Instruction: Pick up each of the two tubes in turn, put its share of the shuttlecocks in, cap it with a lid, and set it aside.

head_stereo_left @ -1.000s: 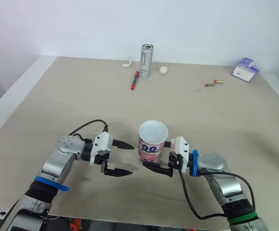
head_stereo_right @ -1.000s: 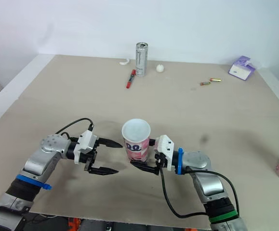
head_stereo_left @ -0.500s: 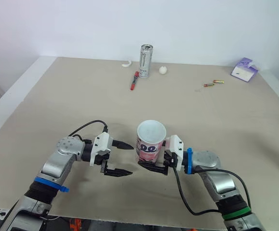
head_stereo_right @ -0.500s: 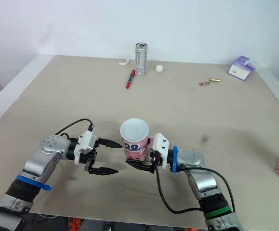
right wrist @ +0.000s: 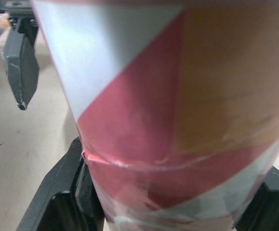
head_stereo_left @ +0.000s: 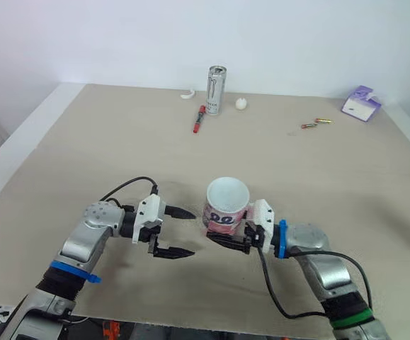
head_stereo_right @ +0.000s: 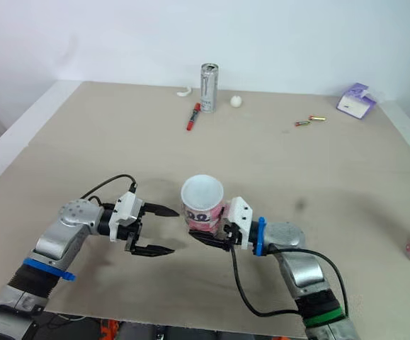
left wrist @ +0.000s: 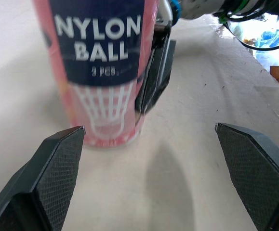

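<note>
Beige table (head_stereo_left: 84, 156), white wall behind.

Head cam: tube (head_stereo_left: 226, 212) upright, open-topped, mid-table. Right gripper (head_stereo_left: 227, 239) clamped low on it. Left gripper (head_stereo_left: 193, 234) spread wide, just beside tube, not touching. Since 0.5 s ago, tube + right gripper have shifted slightly to robot's right; left gripper unchanged.

L wrist: tube base looks to rest on table.

R wrist: tube wedged btw pads (right wrist: 62, 202).

I judge grasp secured, lift pending.
</note>
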